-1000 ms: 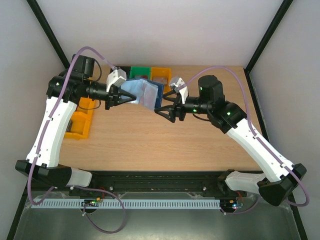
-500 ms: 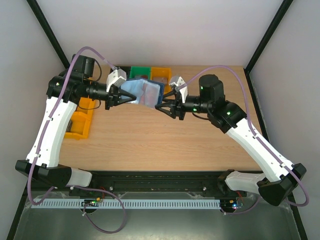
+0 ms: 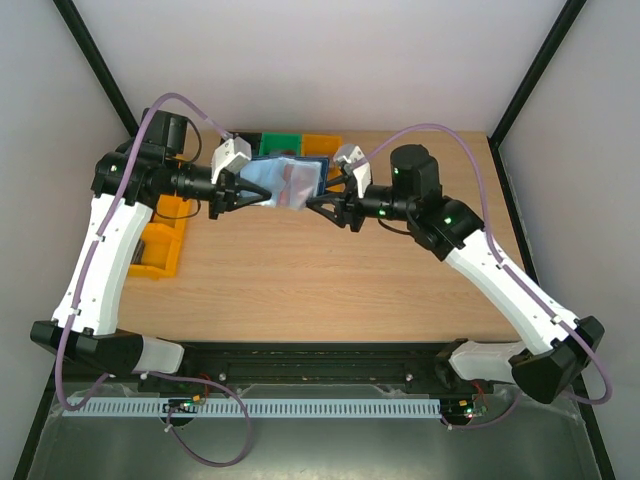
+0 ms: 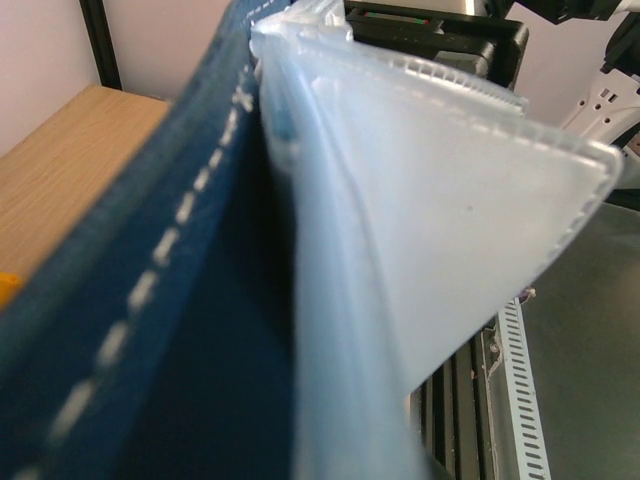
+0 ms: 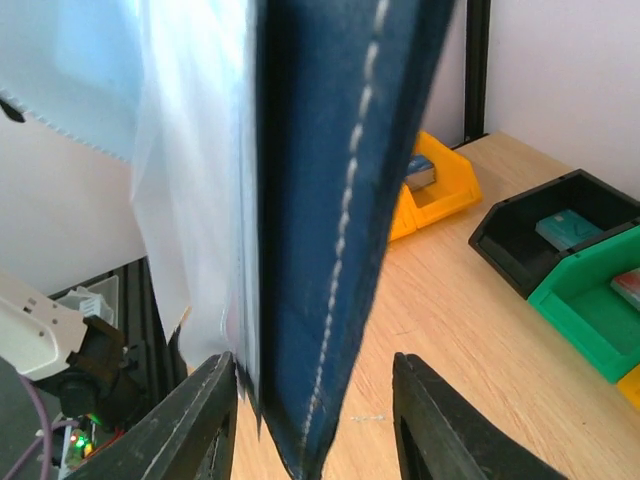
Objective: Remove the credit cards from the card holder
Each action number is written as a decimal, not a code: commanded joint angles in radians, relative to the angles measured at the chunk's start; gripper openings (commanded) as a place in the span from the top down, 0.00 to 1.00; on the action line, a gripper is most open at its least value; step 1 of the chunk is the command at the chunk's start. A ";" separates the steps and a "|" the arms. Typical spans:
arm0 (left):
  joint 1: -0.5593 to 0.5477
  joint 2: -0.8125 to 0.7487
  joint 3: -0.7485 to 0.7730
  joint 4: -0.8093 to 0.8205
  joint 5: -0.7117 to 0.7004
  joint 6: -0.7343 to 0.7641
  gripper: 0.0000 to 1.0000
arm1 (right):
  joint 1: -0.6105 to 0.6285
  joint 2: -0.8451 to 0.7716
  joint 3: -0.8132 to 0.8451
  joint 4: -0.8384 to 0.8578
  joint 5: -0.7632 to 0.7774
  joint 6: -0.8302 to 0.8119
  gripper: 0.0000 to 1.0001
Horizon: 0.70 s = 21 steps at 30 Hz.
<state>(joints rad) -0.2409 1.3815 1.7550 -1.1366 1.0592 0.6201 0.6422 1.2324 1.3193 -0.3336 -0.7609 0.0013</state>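
My left gripper (image 3: 228, 196) is pinched onto the left edge of the card holder (image 3: 280, 182), which it holds open in the air above the far part of the table (image 3: 330, 280). My right gripper (image 3: 325, 205) meets the holder's right edge from the other side. Its fingers (image 5: 205, 420) are spread, with the dark navy edge hanging between them; I cannot tell whether either finger touches it.

From above, the holder's pale blue-grey inside faces up, and a reddish card (image 3: 300, 178) shows in a pocket on its right half. I cannot make out any other cards.

Just behind the holder, along the far edge of the table, stand a black bin (image 3: 246, 138), a green bin (image 3: 281, 143) and a yellow bin (image 3: 322, 146) in a row. An orange-yellow bin (image 3: 162, 245) sits at the left side, partly under my left arm.

My left wrist camera is nearly filled by the holder seen edge-on: navy cover with white stitching (image 4: 150, 300) on the left, cloudy clear pockets fanning out on the right. My own left fingers do not show there.

My right wrist camera shows the stitched navy edge (image 5: 330, 220) hanging upright between my fingers, with pale pockets to its left. Beyond it are the orange-yellow bin (image 5: 445, 190), black bin (image 5: 550, 230) and green bin (image 5: 590, 310), each holding small items.
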 commanded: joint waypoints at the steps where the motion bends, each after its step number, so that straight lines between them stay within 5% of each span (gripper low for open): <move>1: 0.005 -0.027 0.001 -0.012 0.049 0.022 0.98 | -0.003 0.033 0.061 0.073 0.029 0.041 0.57; 21: 0.003 -0.022 0.023 -0.028 0.036 0.042 0.98 | -0.007 -0.029 0.058 -0.064 0.162 -0.072 0.47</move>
<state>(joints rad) -0.2409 1.3720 1.7550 -1.1488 1.0618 0.6422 0.6407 1.2320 1.3537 -0.3660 -0.6266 -0.0391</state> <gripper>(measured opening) 0.060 0.526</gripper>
